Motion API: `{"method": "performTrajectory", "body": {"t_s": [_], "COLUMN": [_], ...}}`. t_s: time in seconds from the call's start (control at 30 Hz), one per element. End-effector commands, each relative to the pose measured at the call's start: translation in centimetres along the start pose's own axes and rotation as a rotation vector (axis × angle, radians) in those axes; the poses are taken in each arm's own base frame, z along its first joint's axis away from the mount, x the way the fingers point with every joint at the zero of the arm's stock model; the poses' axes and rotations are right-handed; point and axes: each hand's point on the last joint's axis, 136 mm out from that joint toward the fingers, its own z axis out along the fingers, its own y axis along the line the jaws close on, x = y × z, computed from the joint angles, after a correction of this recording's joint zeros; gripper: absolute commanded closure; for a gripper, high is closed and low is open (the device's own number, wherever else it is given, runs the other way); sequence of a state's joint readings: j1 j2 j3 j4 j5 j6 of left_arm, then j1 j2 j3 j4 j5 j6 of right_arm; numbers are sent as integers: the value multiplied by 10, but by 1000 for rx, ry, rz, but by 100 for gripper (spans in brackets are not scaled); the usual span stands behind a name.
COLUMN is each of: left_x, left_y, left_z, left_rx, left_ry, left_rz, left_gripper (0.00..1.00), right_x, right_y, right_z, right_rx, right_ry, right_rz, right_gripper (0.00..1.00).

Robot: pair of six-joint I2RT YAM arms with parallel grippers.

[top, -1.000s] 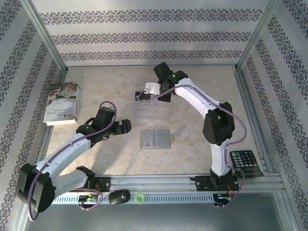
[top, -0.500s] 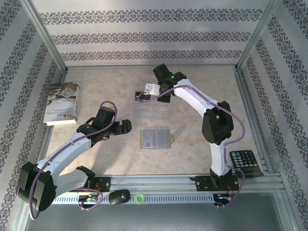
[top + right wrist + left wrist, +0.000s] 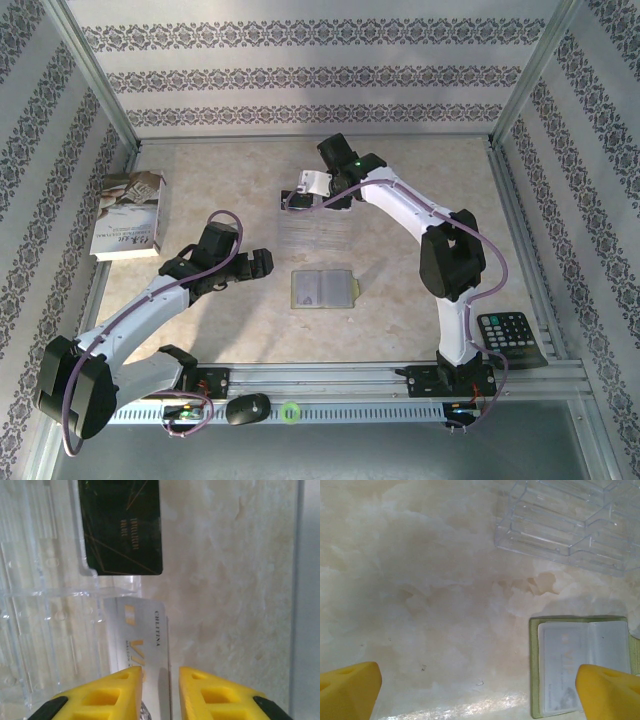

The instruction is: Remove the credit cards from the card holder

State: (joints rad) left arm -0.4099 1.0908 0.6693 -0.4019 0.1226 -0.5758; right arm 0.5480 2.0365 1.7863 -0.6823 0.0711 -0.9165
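Note:
The card holder [image 3: 322,289] lies open on the table's middle, yellow-green rim around grey-beige pockets; in the left wrist view the card holder [image 3: 585,665] shows a pale printed face in its left pocket. My left gripper [image 3: 262,262] hovers just left of it, open and empty [image 3: 480,695]. My right gripper [image 3: 297,196] is at the back over a clear plastic organizer [image 3: 40,605]. A black credit card [image 3: 122,525] lies flat in the organizer. A silvery-white credit card [image 3: 142,630] stands tilted between the right gripper's [image 3: 161,690] slightly parted jaws, with a gap on its right side.
The clear organizer [image 3: 315,228] sits just behind the card holder. A white-grey book [image 3: 130,213] lies at the left edge and a calculator [image 3: 510,335] at the front right. A black oval object [image 3: 247,408] and a green ring [image 3: 290,410] rest on the front rail.
The right gripper's jaws have parted from shut, loosening on the silvery-white card over the organizer. The left arm has stayed where it was.

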Motion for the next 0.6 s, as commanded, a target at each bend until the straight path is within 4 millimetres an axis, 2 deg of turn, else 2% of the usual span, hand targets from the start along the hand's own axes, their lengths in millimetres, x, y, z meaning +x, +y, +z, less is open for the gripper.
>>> {"method": "performTrajectory", "body": {"t_s": [0.0, 0.13, 0.23, 0.33, 0.43, 0.57], "left_x": [-11, -19, -24, -25, -22, -14], "left_y": [1, -2, -4, -5, -4, -3], "left_z": [-5, -11, -14, -13, -8, -3], "left_rx": [9, 38, 69, 103, 163, 241], "left_ry": [-59, -125, -165, -189, -191, -169], "left_rz": [-8, -23, -37, -64, -134, -187], "left_gripper": [1, 0, 1, 1, 1, 1], "right_x": [-25, -47, -64, -69, -67, -64], "right_y": [-22, -27, -15, 6, 41, 121], "right_z": [-37, -73, -95, -100, -94, -68], "right_rx": [111, 130, 70, -7, -127, -260], "right_ry": [-114, -281, -403, -425, -411, -289], "right_rz": [69, 228, 401, 601, 805, 890], "right_gripper": [72, 65, 62, 60, 60, 57]}}
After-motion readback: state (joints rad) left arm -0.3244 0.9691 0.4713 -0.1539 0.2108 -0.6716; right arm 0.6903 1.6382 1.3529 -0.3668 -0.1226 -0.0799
